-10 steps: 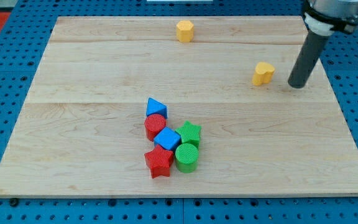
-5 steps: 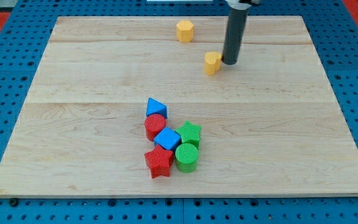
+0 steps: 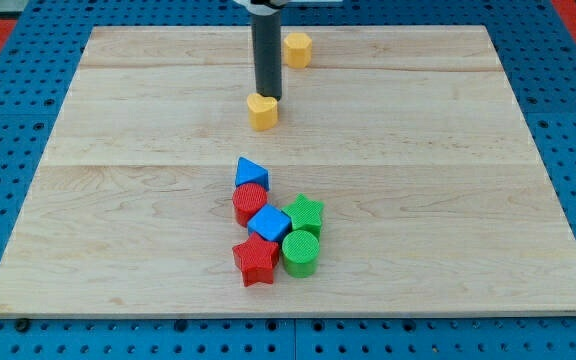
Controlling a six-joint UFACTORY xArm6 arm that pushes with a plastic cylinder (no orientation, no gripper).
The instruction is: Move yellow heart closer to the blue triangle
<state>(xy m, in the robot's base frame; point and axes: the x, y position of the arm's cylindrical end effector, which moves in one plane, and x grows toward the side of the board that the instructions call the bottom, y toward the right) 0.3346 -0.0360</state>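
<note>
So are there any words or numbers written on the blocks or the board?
None: there are no words, numbers or signs to read anywhere in this view.
The wooden board is plain.
The yellow heart, blue triangle and the other blocks are plain colours.
My tip, at the yellow heart's top edge, is on a plain dark rod.

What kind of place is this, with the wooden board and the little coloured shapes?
Probably a robotics lab test bench. A wooden board lies on a blue perforated base, toy blocks such as a yellow heart and a blue triangle sit on it, and my tip touches the heart's upper side.
</note>
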